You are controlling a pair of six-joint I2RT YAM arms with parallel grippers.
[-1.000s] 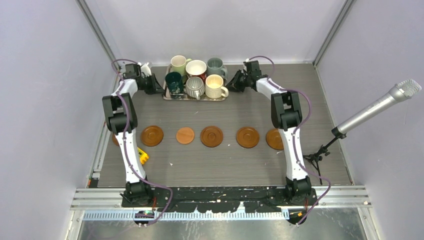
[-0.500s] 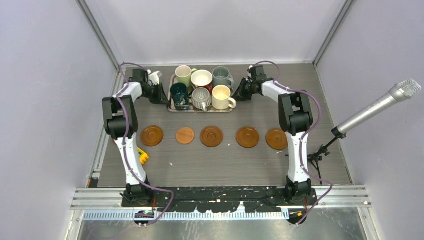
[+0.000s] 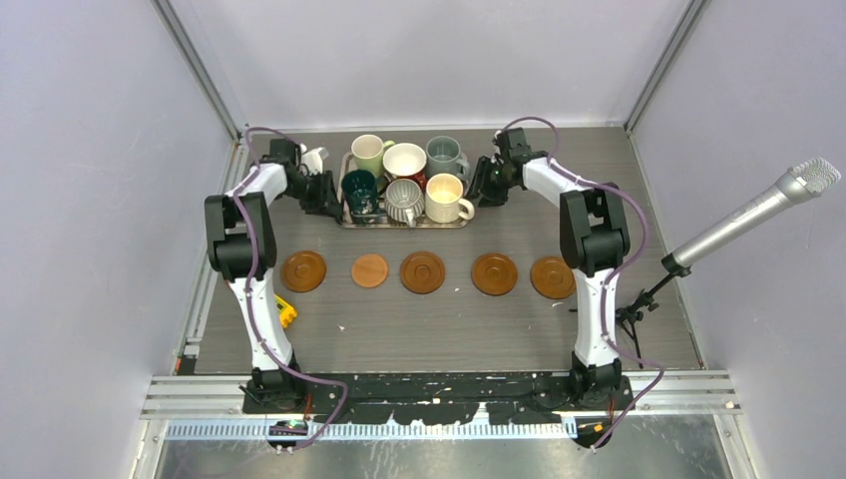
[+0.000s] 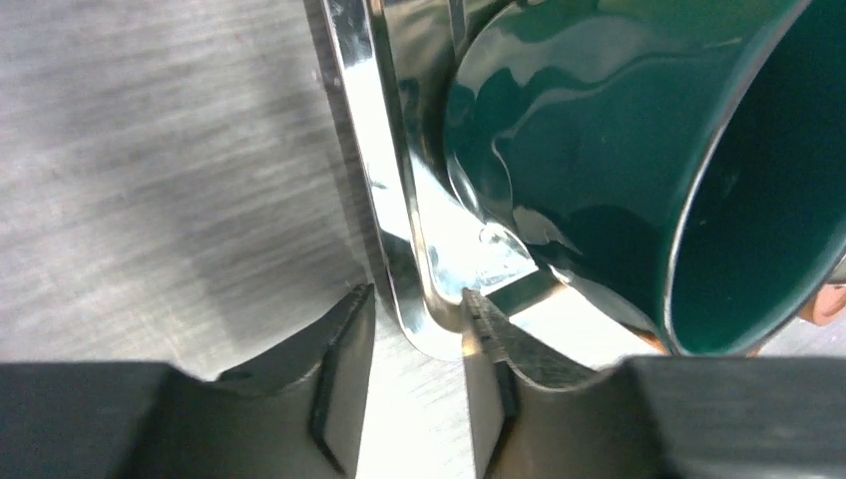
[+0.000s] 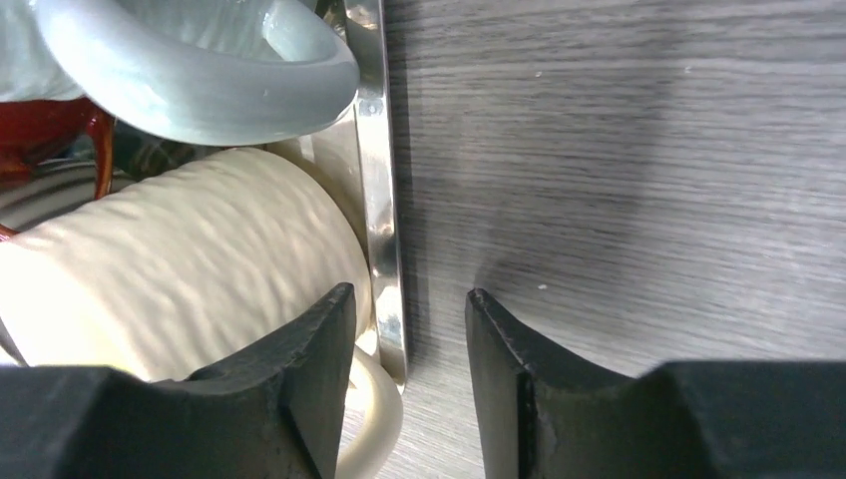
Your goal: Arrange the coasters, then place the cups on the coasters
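Note:
Six cups stand packed on a silver tray (image 3: 404, 224) at the back middle: pale green (image 3: 371, 152), red with white inside (image 3: 404, 160), grey-blue (image 3: 442, 155), dark green (image 3: 359, 190), ribbed grey-white (image 3: 402, 198) and cream (image 3: 445, 196). Several brown coasters lie in a row nearer me, from the leftmost (image 3: 302, 270) to the rightmost (image 3: 552, 277); the second (image 3: 370, 270) is plainer and lighter. My left gripper (image 3: 327, 195) (image 4: 414, 299) straddles the tray's left rim (image 4: 384, 200) beside the dark green cup (image 4: 599, 170), jaws open. My right gripper (image 3: 482, 188) (image 5: 409, 294) straddles the right rim (image 5: 377, 150) by the cream cup (image 5: 180, 259), jaws open.
A small yellow block (image 3: 285, 311) lies by the left arm's lower link. A microphone (image 3: 748, 215) on a stand leans in from the right. Grey walls close the table on the left, the back and the right.
Both arms shifted the tray to the right and a little nearer. Both sets of jaws, shut on the tray's rims before, have now opened off them.

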